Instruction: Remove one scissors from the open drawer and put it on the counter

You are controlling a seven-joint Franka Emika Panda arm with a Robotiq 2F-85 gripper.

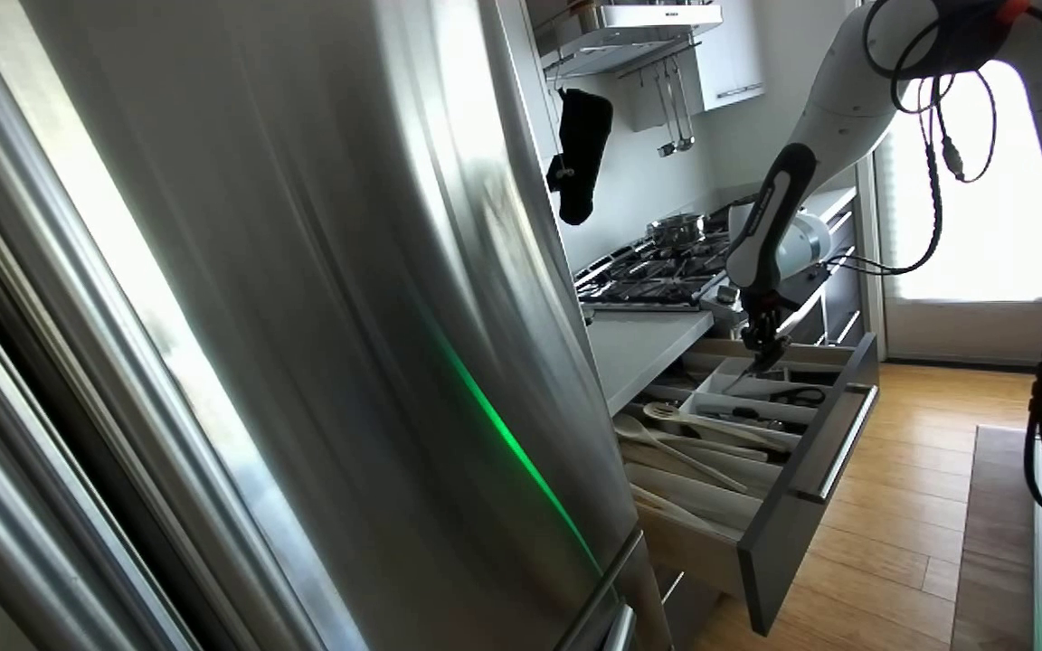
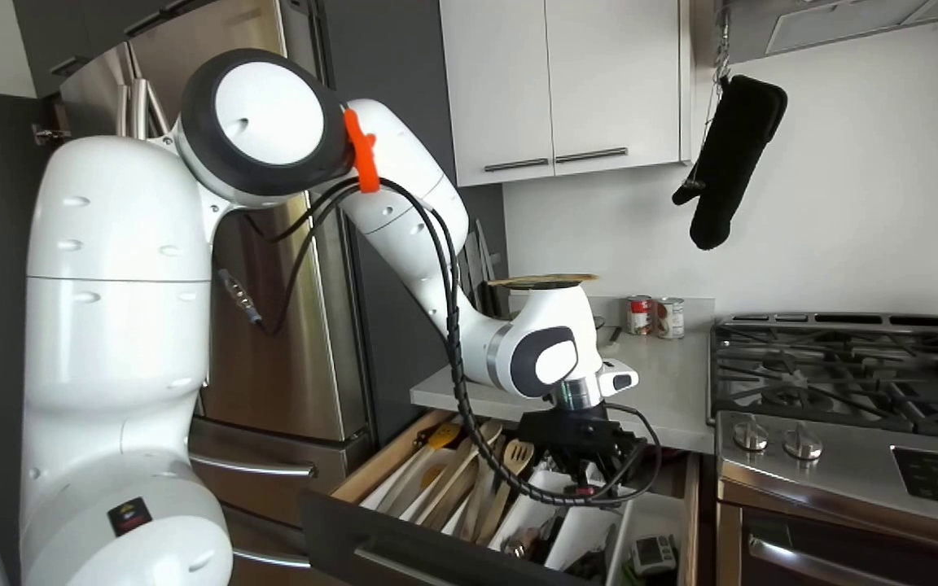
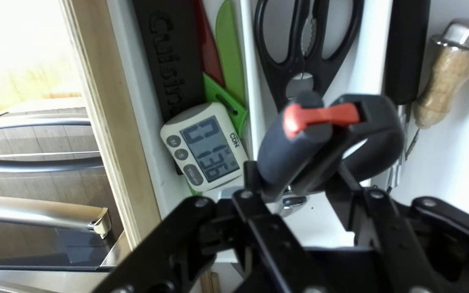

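- Grip's on, folks! Gripper [image 3: 297, 173] pinching the grey-handled scissors [image 3: 285, 156] by the handles, red catch [image 3: 320, 116] across their ends, a fingertip either side
- Pos: that pr hangs over the open drawer [image 1: 783, 556], handles twd the drawer front, blade sloping down twd the counter [image 2: 672, 382] side in an exterior view; tip touching anything or not, can't tell
- Done, my read: drawer open, one pr grasped & seemingly up off its compt floor, so approx halfway
- Left: raise it clear of the drawer, swing over to the counter, set down, let go; none of that done yet
- Tally time, scissors: 2 prs, 1 in the grip, 1 black scissors [image 3: 295, 61] lying in the compt below
- Digital timer [image 3: 208, 148]: 1, next compt along, beside green & red bits, too jumbled to count
- Opp side: 1 wood-handled tool [image 3: 442, 85] w/ 1 black handle [image 3: 407, 49] next to it
- Wooden lot: 1 slotted spoon [image 2: 518, 456] for sure; rest overlap, no safe no.
- Counter, at the back: 2 cans [image 2: 639, 315]
- Hob [image 1: 639, 276]: 1 pot [image 1: 677, 232]
- Hanging: 1 oven mitt [image 2: 734, 163] in both exterior views, plus 2 ladles [image 1: 686, 142], by the look
- Robot: 1 arm [image 2: 123, 342], 1 gripper, 1 pr aboard
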